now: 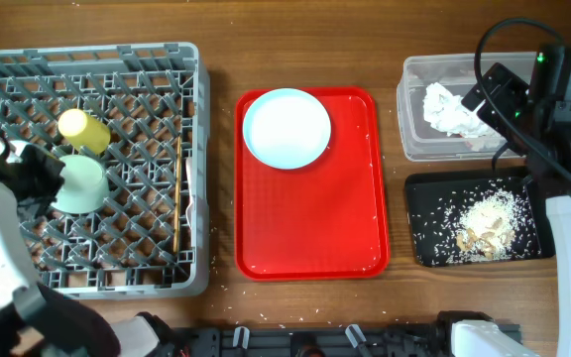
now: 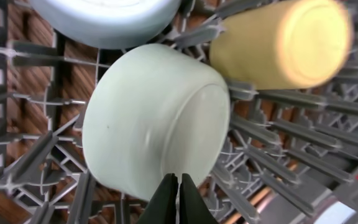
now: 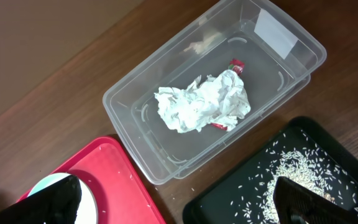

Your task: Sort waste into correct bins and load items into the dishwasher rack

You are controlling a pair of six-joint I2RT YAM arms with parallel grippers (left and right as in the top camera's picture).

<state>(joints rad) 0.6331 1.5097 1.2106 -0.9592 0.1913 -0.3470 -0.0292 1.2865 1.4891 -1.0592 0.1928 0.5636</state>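
The grey dishwasher rack (image 1: 147, 59) holds a yellow cup (image 1: 85, 130) on its side, an upturned pale green bowl (image 1: 79, 184) and chopsticks (image 1: 178, 188) along its right wall. In the left wrist view, my left gripper (image 2: 178, 186) is shut and empty at the green bowl's (image 2: 154, 118) rim, with the yellow cup (image 2: 278, 43) and a pale blue bowl (image 2: 104, 18) beyond. The pale blue plate (image 1: 286, 128) lies on the red tray (image 1: 315, 218). My right gripper (image 3: 173, 202) is open and empty. It hovers over the right end of the clear tub (image 3: 135, 118), which holds the napkin (image 3: 204, 102).
The black tray (image 1: 424, 238) holds rice and beige scraps (image 1: 484, 228). The clear tub (image 1: 414, 139) sits just behind it at the right. A few rice grains lie along the table's front edge. My right arm (image 1: 563, 119) reaches over the right side.
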